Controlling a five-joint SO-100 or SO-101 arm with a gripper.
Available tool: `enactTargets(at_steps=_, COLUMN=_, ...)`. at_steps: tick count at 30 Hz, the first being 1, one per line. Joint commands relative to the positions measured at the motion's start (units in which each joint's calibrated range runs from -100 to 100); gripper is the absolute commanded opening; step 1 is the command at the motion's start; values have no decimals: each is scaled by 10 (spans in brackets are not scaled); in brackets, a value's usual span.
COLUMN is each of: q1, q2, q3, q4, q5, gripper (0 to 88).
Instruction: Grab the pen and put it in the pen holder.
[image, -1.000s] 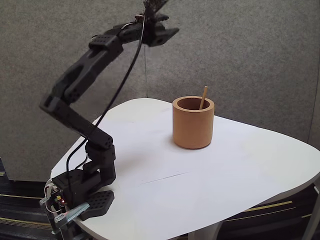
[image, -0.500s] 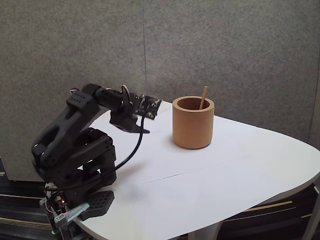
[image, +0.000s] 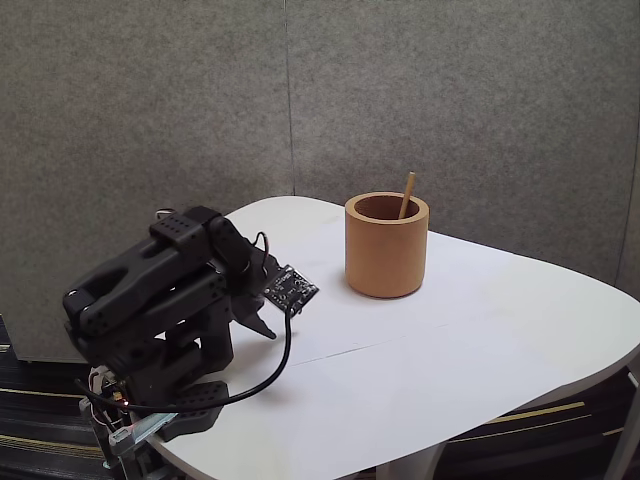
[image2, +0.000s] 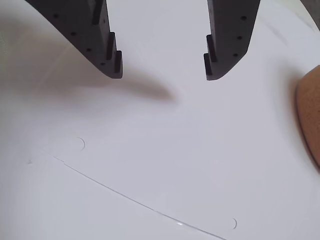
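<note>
On the white table, the pen leans inside the holder. It looks light and stiff, best pinched mid-shaft. The gripper hangs wide open, empty.

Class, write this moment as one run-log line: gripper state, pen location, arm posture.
gripper: open, empty, above table | pen: standing in pen holder | arm: folded low near its base, apart from holder

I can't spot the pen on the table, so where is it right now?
In the fixed view the pen stands tilted inside the pen holder, leaning on its far right rim, on the white table right of the folded arm.
</note>
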Motion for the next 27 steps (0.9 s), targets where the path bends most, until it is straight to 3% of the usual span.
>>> enactTargets(at_steps=1, q1=0, q2=-3, q3=0, q4=2, q5=-2, gripper=227)
enactTargets(at_steps=27, q1=-3, q2=-26, q3=5, q4=4, q5=3, gripper=228)
